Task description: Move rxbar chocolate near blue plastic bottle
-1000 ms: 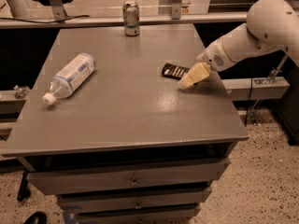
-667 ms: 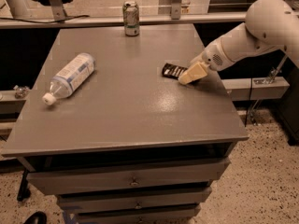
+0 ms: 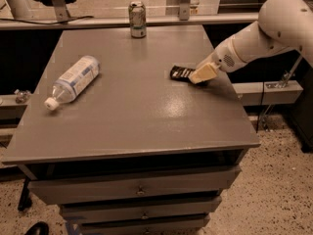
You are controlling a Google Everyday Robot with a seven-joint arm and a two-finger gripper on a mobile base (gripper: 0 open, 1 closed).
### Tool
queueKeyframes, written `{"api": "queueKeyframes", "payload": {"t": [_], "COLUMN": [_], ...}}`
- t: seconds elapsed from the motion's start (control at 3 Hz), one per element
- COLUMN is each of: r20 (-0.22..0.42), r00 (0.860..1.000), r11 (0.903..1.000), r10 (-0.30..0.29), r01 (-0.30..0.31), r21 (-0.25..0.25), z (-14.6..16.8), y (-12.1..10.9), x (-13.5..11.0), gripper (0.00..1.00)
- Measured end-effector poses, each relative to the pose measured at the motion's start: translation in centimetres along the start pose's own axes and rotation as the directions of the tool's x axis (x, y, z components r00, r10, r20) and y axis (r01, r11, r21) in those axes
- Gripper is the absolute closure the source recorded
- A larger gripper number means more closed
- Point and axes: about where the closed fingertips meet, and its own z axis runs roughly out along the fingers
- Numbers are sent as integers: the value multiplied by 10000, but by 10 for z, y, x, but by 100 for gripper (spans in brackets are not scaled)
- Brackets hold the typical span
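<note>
The rxbar chocolate (image 3: 180, 73) lies flat on the right half of the bench (image 3: 146, 126), a little toward the far side. The pincer (image 3: 203, 73) sits at the bar's right end, its pale tip overlapping the wrapper (whether it is clamped on the bar or merely resting against it, I cannot tell). The white arm (image 3: 274, 23) reaches in from the far right. The blue plastic bottle (image 3: 73, 80) lies on its side on the left of the bench, well apart from the bar, white cap pointing near-left. A drink can (image 3: 137, 19) stands upright at the far edge.
</note>
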Motion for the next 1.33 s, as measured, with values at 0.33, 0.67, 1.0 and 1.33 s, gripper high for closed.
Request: {"api": "queueKeyframes", "payload": {"t": [0.33, 0.67, 1.0, 1.33], "r20": [87, 464, 906, 906], "r00": [9998, 9973, 9886, 9886], "r11": [9999, 9984, 9925, 9925], "r10": [-162, -565, -1203, -1204], "r01": [162, 560, 1177, 1178], "r21": [-52, 113, 341, 339], "z": [-3, -17, -42, -42], "y": [2, 1, 8, 8], "x": [-6, -32, -66, -66], "gripper": [100, 100, 100, 100]}}
